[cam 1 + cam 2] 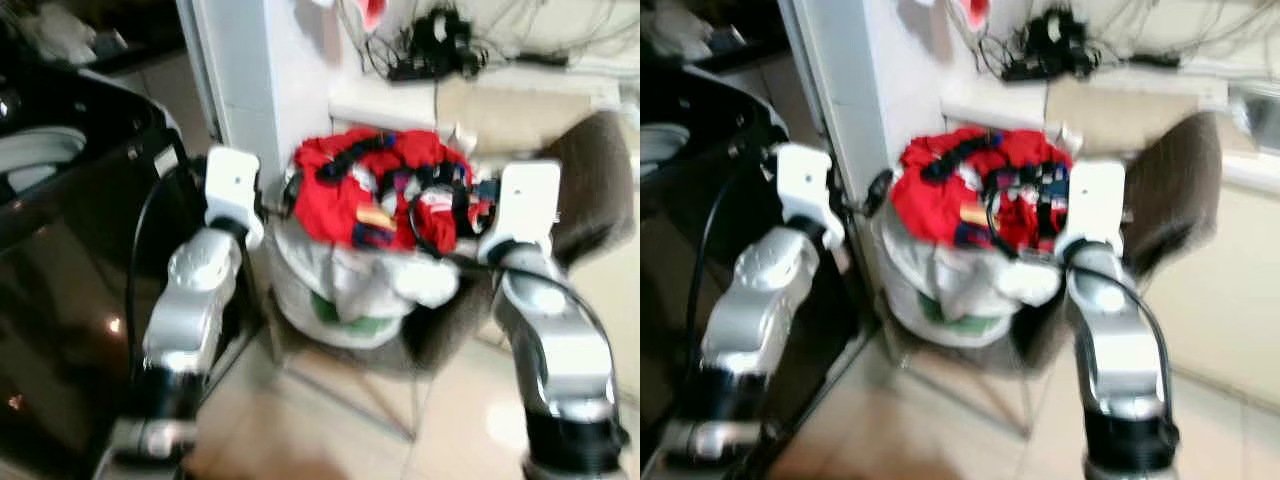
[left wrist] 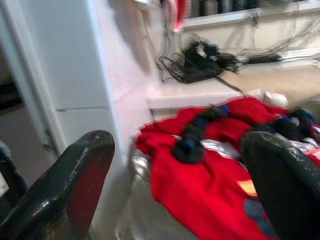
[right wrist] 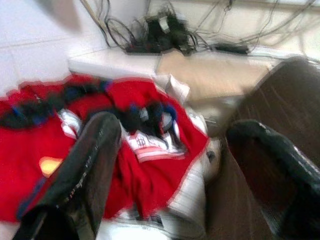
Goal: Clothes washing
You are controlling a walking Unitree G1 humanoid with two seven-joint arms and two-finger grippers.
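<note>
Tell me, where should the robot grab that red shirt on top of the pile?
Probably the bunched fold at the front of the red shirt, coming down from above. It lies draped over the heaped white basket, so its edges hang loose and dark bunched strips lie across the top. Both the left gripper and the right gripper have their fingers spread wide beside it.
</note>
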